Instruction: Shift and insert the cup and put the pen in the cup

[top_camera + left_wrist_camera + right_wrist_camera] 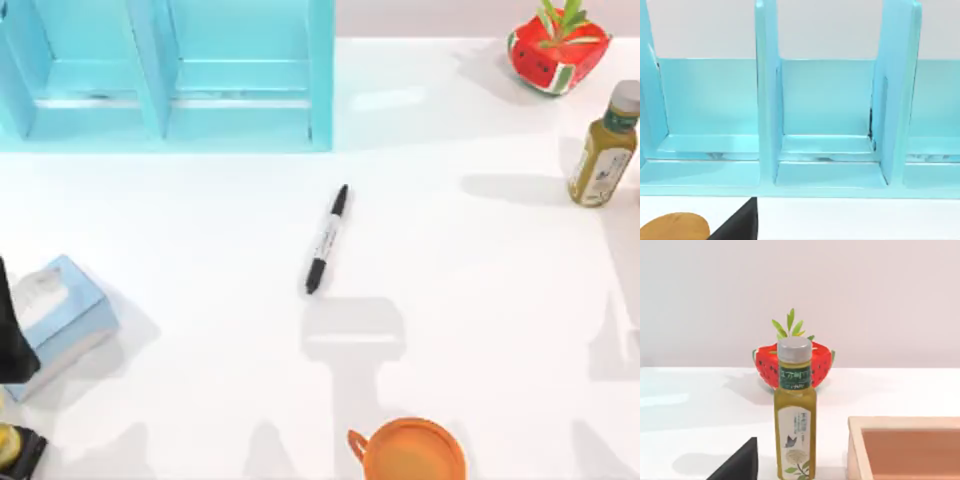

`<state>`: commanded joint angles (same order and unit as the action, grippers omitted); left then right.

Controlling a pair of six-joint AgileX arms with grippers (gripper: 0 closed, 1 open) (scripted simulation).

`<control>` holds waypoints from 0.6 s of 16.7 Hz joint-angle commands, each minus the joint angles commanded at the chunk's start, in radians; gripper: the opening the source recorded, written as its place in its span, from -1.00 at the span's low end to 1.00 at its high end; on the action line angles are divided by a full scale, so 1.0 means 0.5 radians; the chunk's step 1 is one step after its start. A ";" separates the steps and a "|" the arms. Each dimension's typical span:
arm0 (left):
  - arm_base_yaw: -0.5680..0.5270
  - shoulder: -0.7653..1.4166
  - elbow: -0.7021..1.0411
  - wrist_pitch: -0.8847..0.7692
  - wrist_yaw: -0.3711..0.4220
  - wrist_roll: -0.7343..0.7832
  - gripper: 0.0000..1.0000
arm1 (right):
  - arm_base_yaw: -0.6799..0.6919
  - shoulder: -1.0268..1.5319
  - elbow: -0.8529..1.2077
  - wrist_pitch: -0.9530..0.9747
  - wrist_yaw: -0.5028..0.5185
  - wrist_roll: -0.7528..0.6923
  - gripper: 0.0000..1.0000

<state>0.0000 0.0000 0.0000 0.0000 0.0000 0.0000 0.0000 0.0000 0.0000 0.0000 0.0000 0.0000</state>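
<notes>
White desk (470,300) is carrying the pen (327,239), which is lying flat near the middle, its length slanting from upper right to lower left in the top view, apart from everything else. Behind it, at the far left of the desk, a turquoise shelf unit (165,75) is standing with upright dividers forming open compartments; the left wrist view is looking straight into those compartments (827,145), and nothing is sitting in the ones it shows. An orange cup (410,450) with a handle is sitting at the near edge, a little right of centre, well apart from the pen. A light blue tissue box (60,315) is lying near the left edge. At the far right, an olive-green bottle (604,150) with a grey cap is standing near the right edge, and a red, watermelon-patterned pot (555,45) with green leaves is sitting behind it toward the far corner. The right wrist view is showing the same bottle (795,425) upright in front of the pot (792,365), with a wooden box (905,447) beside it.

A dark part of the left arm (12,340) is showing at the left edge, just beside the tissue box. Whether the left tool or the right tool is released or clenched, I cannot tell. The small blue-patterned cup is not something I can place from these views.
</notes>
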 joint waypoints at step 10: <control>0.000 0.000 0.000 0.000 0.000 0.000 1.00 | -0.194 0.724 0.642 -0.524 0.001 -0.192 1.00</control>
<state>0.0000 0.0000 0.0000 0.0000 0.0000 0.0000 -0.0970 0.3620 0.3212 -0.2620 0.0004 -0.0959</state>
